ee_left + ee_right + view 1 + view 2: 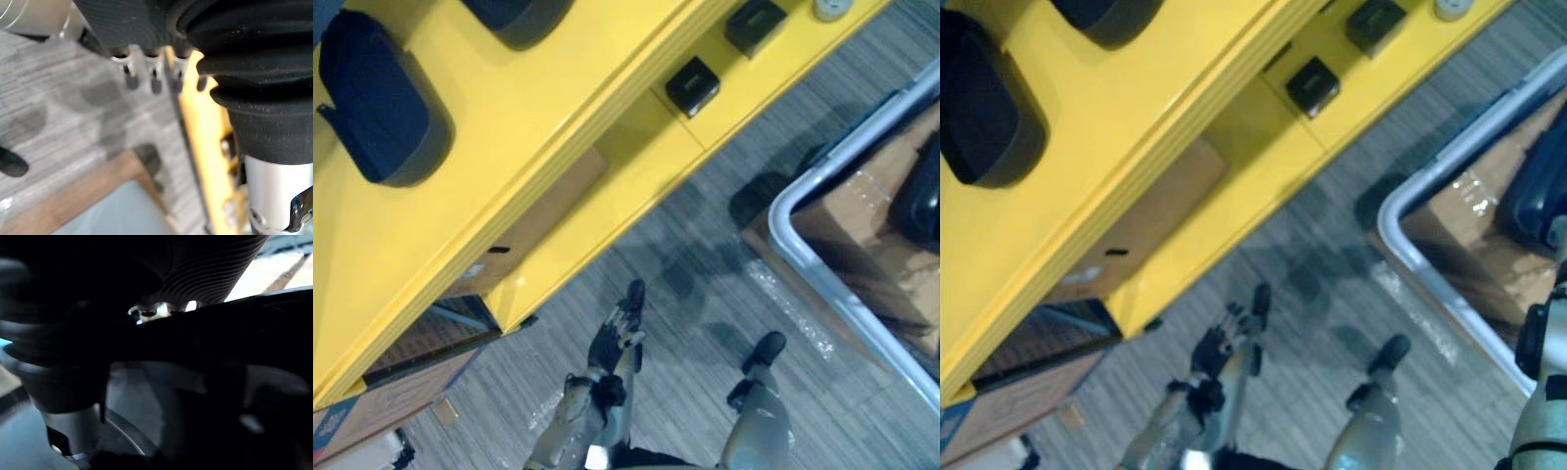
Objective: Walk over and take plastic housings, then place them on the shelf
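Two dark plastic housings (377, 98) (514, 15) lie on the yellow shelf's (558, 88) top board, toward its left end. The left hand (617, 338) hangs slack and empty over the floor. At right, the right hand (195, 274) sits against another housing (1536, 191) inside a grey-framed cart (803, 196); its grip cannot be determined.

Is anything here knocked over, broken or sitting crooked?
Nothing stands out. The dark housings lie flat on the yellow shelf, small black boxes sit squarely on its lower level, and the left robot hand hangs open, holding nothing.
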`<state>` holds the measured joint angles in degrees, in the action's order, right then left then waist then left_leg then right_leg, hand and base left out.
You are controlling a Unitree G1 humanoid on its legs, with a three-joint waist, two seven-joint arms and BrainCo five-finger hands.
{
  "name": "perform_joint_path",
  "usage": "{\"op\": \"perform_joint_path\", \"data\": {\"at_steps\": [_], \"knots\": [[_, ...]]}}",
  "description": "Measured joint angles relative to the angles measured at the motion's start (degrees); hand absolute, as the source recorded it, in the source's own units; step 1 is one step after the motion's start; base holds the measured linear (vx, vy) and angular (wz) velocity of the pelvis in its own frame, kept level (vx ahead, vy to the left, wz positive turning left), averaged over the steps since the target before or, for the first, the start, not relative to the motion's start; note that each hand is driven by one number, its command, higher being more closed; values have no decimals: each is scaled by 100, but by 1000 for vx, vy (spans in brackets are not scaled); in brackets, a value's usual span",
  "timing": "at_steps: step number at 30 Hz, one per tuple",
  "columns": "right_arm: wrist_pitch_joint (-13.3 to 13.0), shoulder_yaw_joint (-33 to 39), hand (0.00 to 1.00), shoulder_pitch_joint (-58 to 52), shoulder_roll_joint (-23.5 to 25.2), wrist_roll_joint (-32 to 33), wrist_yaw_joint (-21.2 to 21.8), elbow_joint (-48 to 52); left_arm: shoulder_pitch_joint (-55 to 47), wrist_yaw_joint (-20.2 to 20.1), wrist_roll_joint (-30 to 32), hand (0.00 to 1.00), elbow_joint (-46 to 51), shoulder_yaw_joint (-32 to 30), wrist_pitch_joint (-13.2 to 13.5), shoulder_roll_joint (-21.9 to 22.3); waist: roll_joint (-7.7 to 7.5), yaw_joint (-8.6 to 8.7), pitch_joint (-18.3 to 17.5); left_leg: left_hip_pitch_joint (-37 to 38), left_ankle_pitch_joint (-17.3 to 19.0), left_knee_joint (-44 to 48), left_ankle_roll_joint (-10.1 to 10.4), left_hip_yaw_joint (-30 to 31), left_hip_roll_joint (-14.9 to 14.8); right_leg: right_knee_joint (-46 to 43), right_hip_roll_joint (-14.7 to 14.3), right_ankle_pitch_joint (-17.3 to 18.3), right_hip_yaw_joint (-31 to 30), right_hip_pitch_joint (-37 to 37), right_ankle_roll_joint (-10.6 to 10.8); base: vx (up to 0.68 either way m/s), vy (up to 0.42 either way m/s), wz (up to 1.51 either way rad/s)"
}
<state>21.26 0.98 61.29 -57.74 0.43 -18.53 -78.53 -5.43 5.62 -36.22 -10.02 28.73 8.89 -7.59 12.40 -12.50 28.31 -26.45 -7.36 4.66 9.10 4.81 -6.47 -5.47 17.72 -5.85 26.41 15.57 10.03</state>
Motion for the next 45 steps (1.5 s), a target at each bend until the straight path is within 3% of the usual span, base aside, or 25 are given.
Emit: {"op": "perform_joint_path", "data": {"at_steps": [3,5,8,11,13,19,21,22,25,27,28,31,34,38,43,45], "knots": [[8,-1,100,-50,-126,-567,266,-85,10,11,0,0,-35,-4,33,-44,31,-24,-22,-106,-14,-1,21,157,29,-110,13,69,96,74,-23,-34,-6,16],[149,-1,100,-158,-115,-967,345,-128,11,1,1,0,-22,-4,119,-50,72,-47,-50,-125,-24,-2,11,231,41,-109,10,90,180,33,-21,-12,-19,13],[303,-13,100,-156,-124,-1257,190,-186,17,-1,4,0,-11,-54,249,-51,88,-92,-62,-157,-40,-2,-10,246,46,-98,6,79,194,29,0,4,-11,5],[233,-13,100,-142,-124,-1279,-62,-181,27,4,6,0,41,-126,343,-68,87,-90,-62,-160,-41,35,-11,262,45,-80,-9,63,201,-6,23,0,0,0],[141,-14,100,-143,-112,-1277,-191,-183,28,4,8,0,106,-155,365,-93,84,-89,-60,-161,-38,58,-9,272,35,-61,-28,62,205,-29,23,0,0,0],[-746,-370,100,-198,57,-1311,-1150,168,27,48,32,0,234,-609,594,-113,9,-33,-8,-63,-10,76,17,233,-125,49,-206,27,171,-139,-20,-40,-26,-9],[-972,-545,100,-295,160,-1372,-1460,479,24,66,51,0,306,-786,616,-186,-91,11,60,119,-14,-19,39,191,-213,132,-289,6,139,-265,-50,-14,-49,-20],[-1170,-758,100,-424,224,-1489,-1741,864,22,113,149,0,462,-891,699,-350,-211,80,127,284,-35,-132,68,104,-287,152,-352,18,64,-327,-72,-10,-51,-27],[-1381,-899,100,-656,293,-1570,-1994,1414,38,230,327,0,621,-1135,769,-387,-378,219,131,451,-72,-294,108,31,-349,192,-396,9,-4,-375,-83,6,-42,-19],[-1485,-898,100,-940,493,-1615,-2161,1923,96,283,370,0,806,-1314,784,-555,-613,280,112,674,-82,-423,120,-149,-425,199,-436,6,-155,-399,-86,56,-49,-33],[-1566,-897,100,-1187,620,-1716,-2281,2259,151,284,506,0,917,-1462,781,-632,-727,406,111,842,-83,-480,121,-222,-444,202,-444,5,-160,-519,-86,65,-37,-30],[-1622,-874,100,-1632,765,-1787,-2414,2701,297,285,542,0,1002,-1555,781,-746,-862,539,54,1085,-83,-568,121,-258,-453,208,-443,5,-174,-689,-86,55,-24,-11],[-1689,-666,100,-2157,1166,-2010,-2577,3444,474,271,647,0,1191,-1759,775,-813,-1100,676,-95,1398,-83,-677,121,-522,-467,209,-429,6,-337,-788,-86,20,-2,-28],[-1902,-442,100,-2860,1693,-2466,-2773,4149,884,247,700,0,1152,-1701,703,-784,-1282,883,-524,1793,-82,-922,122,-771,-477,355,-446,22,-477,-970,-86,-3,0,-25],[-2110,-232,100,-3809,2311,-2963,-2802,5055,1336,225,459,0,801,-1601,524,-575,-1364,1125,-1232,2110,-24,-932,127,-1036,-502,526,-480,-12,-637,-1204,-40,27,-13,-20],[-2220,-210,100,-4050,2558,-3230,-2803,5429,1675,275,432,0,342,-1463,473,-449,-1398,1318,-1427,2290,-14,-937,139,-1123,-503,594,-486,-26,-668,-1385,-26,11,-11,-11]]}}
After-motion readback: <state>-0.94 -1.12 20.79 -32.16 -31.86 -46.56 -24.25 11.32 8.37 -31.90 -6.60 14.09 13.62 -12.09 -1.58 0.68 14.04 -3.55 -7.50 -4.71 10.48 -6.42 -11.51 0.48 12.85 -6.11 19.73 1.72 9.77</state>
